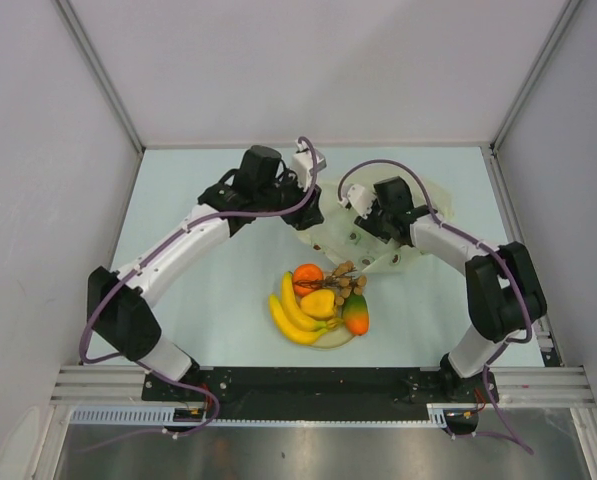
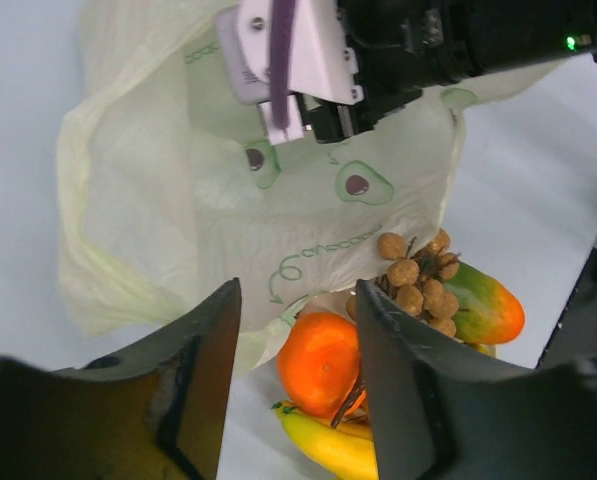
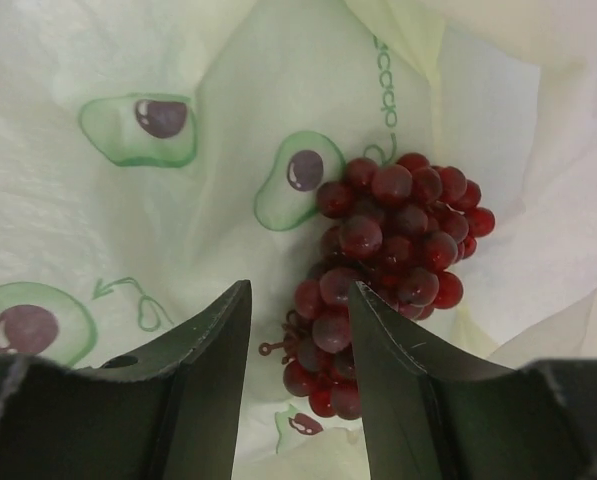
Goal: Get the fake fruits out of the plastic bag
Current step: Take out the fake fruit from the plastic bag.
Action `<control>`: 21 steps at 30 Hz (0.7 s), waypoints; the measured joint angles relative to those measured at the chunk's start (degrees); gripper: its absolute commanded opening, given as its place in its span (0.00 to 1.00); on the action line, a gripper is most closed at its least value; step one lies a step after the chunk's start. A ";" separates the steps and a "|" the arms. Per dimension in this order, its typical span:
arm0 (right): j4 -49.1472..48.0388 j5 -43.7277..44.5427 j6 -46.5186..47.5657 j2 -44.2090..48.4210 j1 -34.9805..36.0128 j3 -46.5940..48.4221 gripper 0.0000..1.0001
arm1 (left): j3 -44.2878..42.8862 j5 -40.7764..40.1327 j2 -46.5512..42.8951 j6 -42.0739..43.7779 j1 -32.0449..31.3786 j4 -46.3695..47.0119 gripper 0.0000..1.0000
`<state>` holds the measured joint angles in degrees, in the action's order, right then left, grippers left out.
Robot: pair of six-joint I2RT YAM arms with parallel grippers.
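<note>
Top external: heaped plastic fruits (image 1: 318,303), bananas, orange, mango, sit mid-surface, with open room toward the right and left edges. Beyond, dark red plastic grapes (image 3: 393,250) lie in folds of the crinkly pale-green plastic bag (image 1: 378,258), its green lettering partly legible as "avocado". Left hand (image 2: 298,300) and right hand (image 3: 300,295) are released, empty.

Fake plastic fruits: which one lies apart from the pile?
The dark red grape bunch; it lies on the pale green avocado-print plastic bag, away from the heap.

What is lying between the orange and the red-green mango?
The bunch of small brown fruits lies between the orange and the mango. The left wrist view shows this most clearly.
</note>
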<state>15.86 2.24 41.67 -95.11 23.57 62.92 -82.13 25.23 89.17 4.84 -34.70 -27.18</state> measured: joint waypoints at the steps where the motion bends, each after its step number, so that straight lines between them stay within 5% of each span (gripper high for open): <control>1: -0.09 0.59 0.22 -0.31 -0.17 0.00 0.55 | -0.04 -1.92 -0.31 0.00 -0.02 0.00 0.69; 4: -0.20 2.08 -0.17 -0.87 -1.53 0.00 0.65 | -0.48 -7.45 -0.70 0.13 -0.02 -0.09 0.73; 9: -1.62 5.03 0.04 -2.67 -4.00 -0.02 0.67 | -1.66 -9.16 0.31 -0.63 -0.02 0.07 0.75; 12: -3.23 6.51 1.42 -4.92 -4.26 -0.02 0.60 | -1.90 -9.09 2.69 -1.42 -0.37 0.20 0.68; 13: -3.87 6.91 2.01 -5.88 -4.26 -0.02 0.50 | -1.90 -9.22 3.65 -1.60 -0.52 0.20 0.65; 16: -4.96 7.37 3.96 -7.58 -4.33 -0.09 0.26 | -1.90 -10.05 6.71 -1.73 -0.81 0.09 0.45; 18: -6.01 7.41 5.44 -8.17 -4.55 -0.09 0.15 | -1.90 -10.32 8.35 -1.95 -0.83 -0.02 0.23; 19: -6.43 7.39 6.51 -8.20 -4.70 -0.09 0.00 | -1.92 -10.54 9.11 -1.92 -0.85 -0.07 0.15; 20: -6.86 7.37 7.34 -8.22 -4.83 -0.09 0.00 | -2.03 -10.71 9.77 -1.86 -0.85 -0.20 0.00; 21: -7.48 7.28 8.37 -8.22 -4.96 -0.09 0.00 | -2.23 -10.86 10.36 -1.79 -0.85 -0.31 0.00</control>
<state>8.38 9.52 50.04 -103.33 18.61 62.83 -84.36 14.37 99.53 3.05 -35.55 -27.49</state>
